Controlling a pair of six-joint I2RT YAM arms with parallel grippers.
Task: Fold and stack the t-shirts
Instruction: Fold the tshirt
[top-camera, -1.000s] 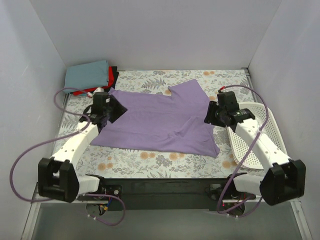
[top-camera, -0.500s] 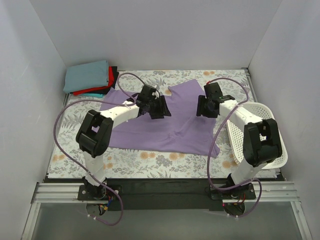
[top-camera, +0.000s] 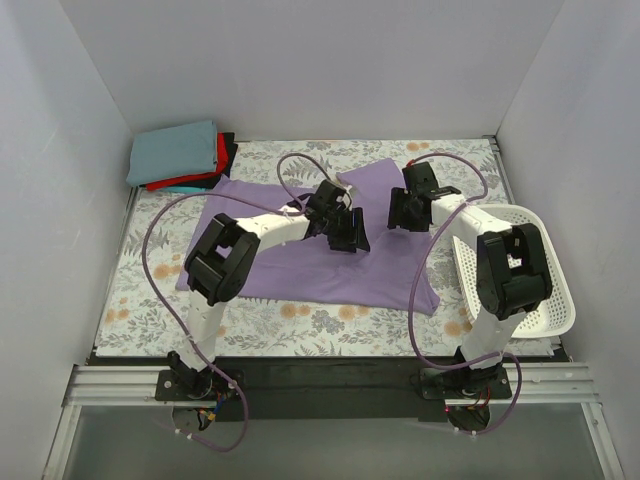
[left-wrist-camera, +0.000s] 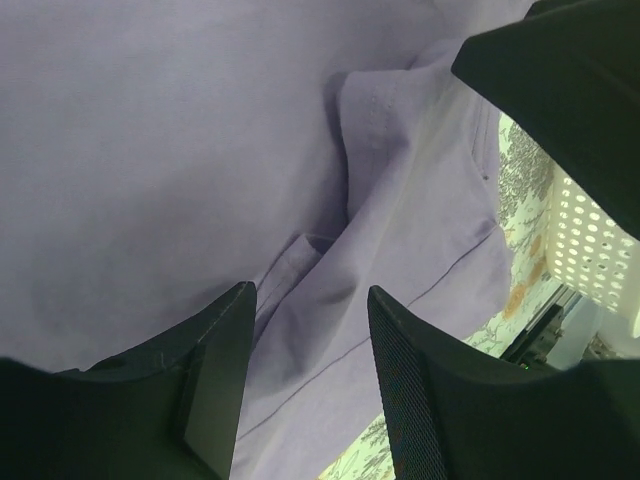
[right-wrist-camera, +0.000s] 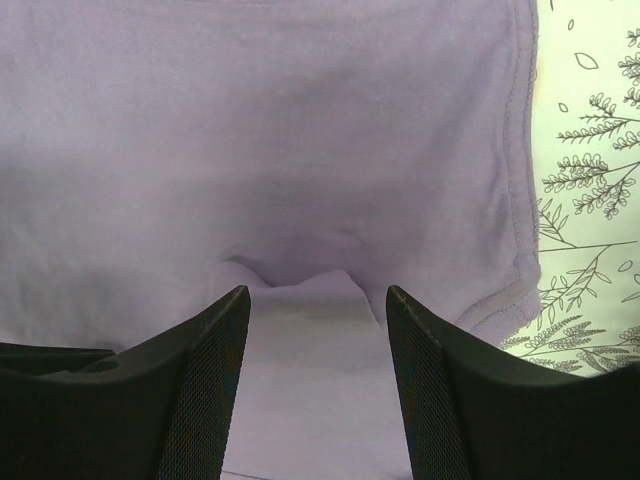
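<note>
The lavender-purple t-shirt (top-camera: 300, 262) lies spread on the flowered table, a sleeve folded up at the back right. My left gripper (top-camera: 352, 232) hovers open over the shirt's middle; in the left wrist view its jaws (left-wrist-camera: 312, 300) frame a crease in the purple cloth (left-wrist-camera: 180, 150). My right gripper (top-camera: 397, 215) is open over the shirt's right sleeve; its wrist view shows purple cloth (right-wrist-camera: 300, 150) between the jaws (right-wrist-camera: 318, 300) and the hem at right. A stack of folded shirts (top-camera: 180, 155), grey-blue on top with red and black below, sits at the back left corner.
A white mesh basket (top-camera: 520, 290) lies at the table's right edge, under the right arm. Its wall shows in the left wrist view (left-wrist-camera: 590, 240). White walls close in the table on three sides. Purple cables loop from both arms.
The left arm has swung inward from the shirt's side to its middle. The left gripper moved right across the shirt; the right gripper sank and moved slightly left over the sleeve.
</note>
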